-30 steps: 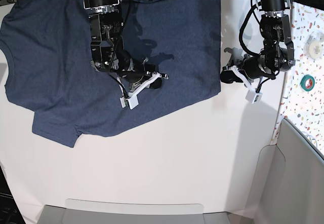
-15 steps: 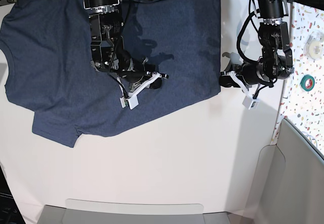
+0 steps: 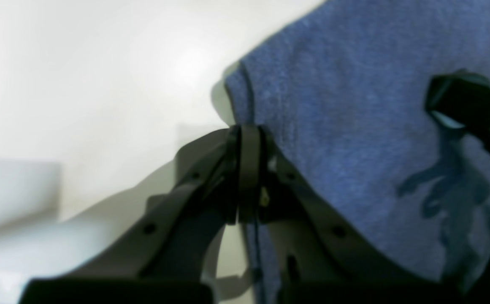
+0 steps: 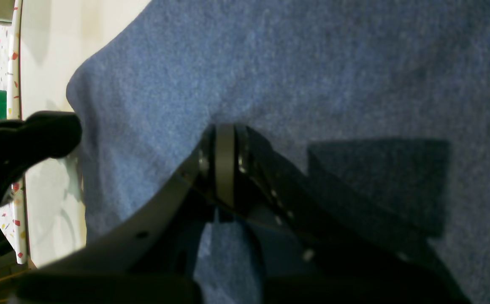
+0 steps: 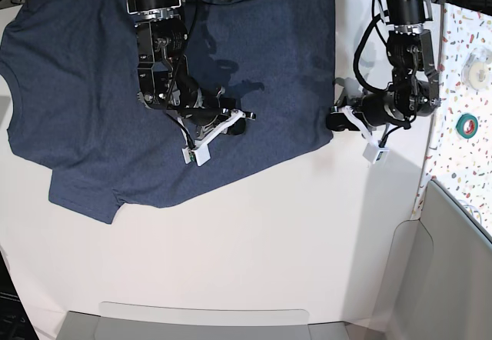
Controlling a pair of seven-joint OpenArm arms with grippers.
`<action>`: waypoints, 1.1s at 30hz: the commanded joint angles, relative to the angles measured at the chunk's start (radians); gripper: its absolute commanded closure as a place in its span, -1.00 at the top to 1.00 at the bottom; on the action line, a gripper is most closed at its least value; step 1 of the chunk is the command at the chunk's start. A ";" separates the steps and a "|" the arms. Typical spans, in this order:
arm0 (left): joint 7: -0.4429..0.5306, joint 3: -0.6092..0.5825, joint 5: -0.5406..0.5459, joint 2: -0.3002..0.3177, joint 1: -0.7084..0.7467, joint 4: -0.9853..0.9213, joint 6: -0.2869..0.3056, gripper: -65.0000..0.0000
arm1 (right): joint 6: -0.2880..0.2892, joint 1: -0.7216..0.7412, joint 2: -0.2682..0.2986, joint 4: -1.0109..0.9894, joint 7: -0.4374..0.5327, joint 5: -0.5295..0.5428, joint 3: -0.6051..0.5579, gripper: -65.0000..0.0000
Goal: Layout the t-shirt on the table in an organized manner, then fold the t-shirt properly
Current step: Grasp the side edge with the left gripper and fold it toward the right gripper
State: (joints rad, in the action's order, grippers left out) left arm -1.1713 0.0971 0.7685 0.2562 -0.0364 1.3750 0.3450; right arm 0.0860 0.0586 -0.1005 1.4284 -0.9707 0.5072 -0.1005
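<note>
A white table [image 5: 254,248] carries a dark blue t-shirt [image 5: 84,101], spread flat over its far left part. The cloth looks light, soft and limp — best pinched at a hem corner. Right gripper [image 5: 234,125] hovers over the shirt's middle, jaws closed, empty. Left gripper [image 5: 336,121] sits at the shirt's right hem corner — closed.

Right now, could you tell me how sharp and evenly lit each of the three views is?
Left wrist view: soft focus, a glare patch on the table, the left gripper dark, and a shadow on the t-shirt. Right wrist view: fabric fairly crisp, the right gripper nearly black, with a blocky shadow beside it. Base view: sharp and evenly lit, with arm shadows on the shirt.
</note>
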 commanded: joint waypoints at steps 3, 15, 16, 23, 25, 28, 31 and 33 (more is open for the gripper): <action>-0.081 -0.007 -0.060 -0.001 0.011 -0.004 -0.010 -0.99 | -0.025 -0.007 0.003 -0.011 -0.058 -0.057 -0.002 -1.00; -0.088 0.005 0.052 0.055 0.002 0.008 0.053 -0.99 | -0.025 -0.007 0.006 -0.011 -0.058 -0.057 -0.002 -1.00; -0.072 0.005 0.052 0.064 0.002 0.007 0.052 -0.99 | -0.025 -0.007 0.006 -0.011 -0.058 -0.057 -0.002 -1.00; -0.009 0.000 -0.050 0.102 0.010 0.005 -0.013 -0.99 | -0.025 -0.007 0.018 -0.011 -0.058 -0.057 -0.003 -1.00; -0.008 -0.004 -0.060 0.099 0.022 0.005 -0.013 -0.99 | -0.025 -0.007 0.020 -0.011 -0.058 -0.057 -0.003 -1.00; -0.009 -0.007 -0.060 0.094 0.072 0.010 -0.013 -0.99 | -0.025 -0.007 0.020 -0.011 -0.058 -0.057 -0.003 -1.00; -0.008 -0.015 -0.059 0.074 0.100 0.010 -0.013 -0.99 | -0.025 -0.007 0.018 -0.011 -0.058 -0.057 -0.005 -1.00; -0.008 -0.043 -0.059 0.062 0.103 0.011 -0.013 -0.99 | -0.025 -0.007 0.018 -0.011 -0.058 -0.057 -0.003 -1.00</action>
State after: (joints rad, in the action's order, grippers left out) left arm -1.0801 0.0750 0.7975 0.3248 0.0471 1.3964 0.3550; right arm 0.0868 0.0586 -0.0891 1.4281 -0.9695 0.5152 -0.1043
